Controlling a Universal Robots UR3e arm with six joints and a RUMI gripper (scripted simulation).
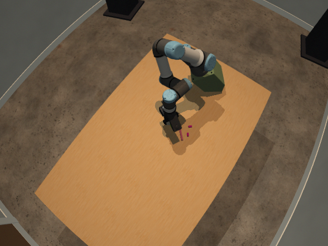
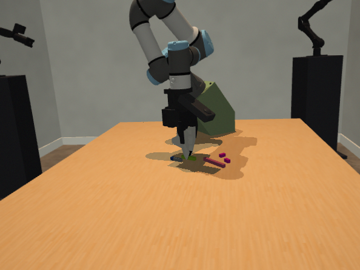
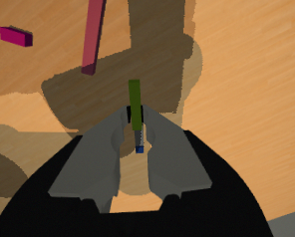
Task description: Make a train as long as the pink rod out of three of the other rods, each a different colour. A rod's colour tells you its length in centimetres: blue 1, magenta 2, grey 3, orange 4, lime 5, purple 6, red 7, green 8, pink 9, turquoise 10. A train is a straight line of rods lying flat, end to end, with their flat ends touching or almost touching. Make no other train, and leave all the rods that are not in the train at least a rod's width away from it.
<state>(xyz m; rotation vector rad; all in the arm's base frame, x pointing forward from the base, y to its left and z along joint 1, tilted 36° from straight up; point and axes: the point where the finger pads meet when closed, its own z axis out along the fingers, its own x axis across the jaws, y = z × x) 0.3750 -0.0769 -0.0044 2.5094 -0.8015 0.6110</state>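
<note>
My gripper [image 2: 188,156] [image 3: 136,107] is shut on the lime rod [image 2: 192,158] [image 3: 135,95], its fingers across the rod's sides. The rod is level, at or just above the table. A grey rod [image 2: 177,159] [image 3: 139,136] and a blue rod [image 2: 172,158] [image 3: 140,149] lie end to end, roughly in line with it. The lime rod's near end hides the grey rod's end in the wrist view, so any gap is unclear. The pink rod [image 1: 181,135] [image 2: 214,162] [image 3: 93,37] lies apart. In the top view the arm hides the lime, grey and blue rods.
Two magenta rods lie beyond the pink rod: one magenta rod [image 1: 190,126] [image 2: 222,155] and another magenta rod [image 1: 188,134] [image 2: 227,160]. The green arm base [image 1: 208,79] [image 2: 216,111] stands behind the rods on the table [image 1: 110,162] [image 2: 151,218].
</note>
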